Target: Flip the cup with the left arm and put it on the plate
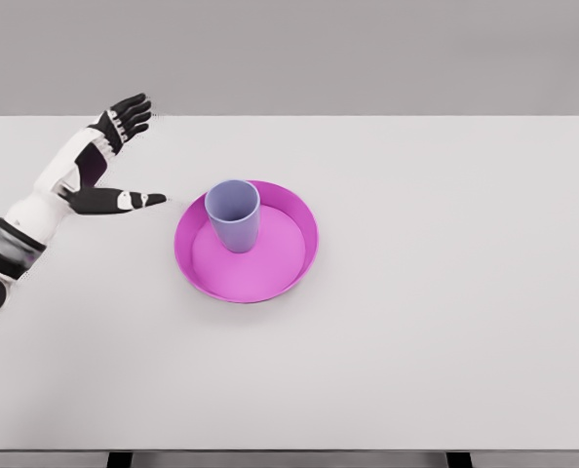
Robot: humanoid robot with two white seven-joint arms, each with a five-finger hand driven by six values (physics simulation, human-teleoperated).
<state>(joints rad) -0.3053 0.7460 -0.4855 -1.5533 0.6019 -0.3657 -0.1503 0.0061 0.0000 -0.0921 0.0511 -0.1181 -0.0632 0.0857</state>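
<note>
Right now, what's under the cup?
The cup stands upright, mouth up, on the magenta plate, toward its back left. The plate floor directly beneath the cup's base is covered. The left hand is open, apart from both.

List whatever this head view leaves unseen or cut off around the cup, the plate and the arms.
- Right arm: not in the head view at all.
- Left arm: cut off by the picture's left edge; only forearm and open left hand show.
- Round magenta plate: part of its floor is hidden behind the upright lavender plastic cup.
- White table: its legs are cut off by the bottom edge.
</note>
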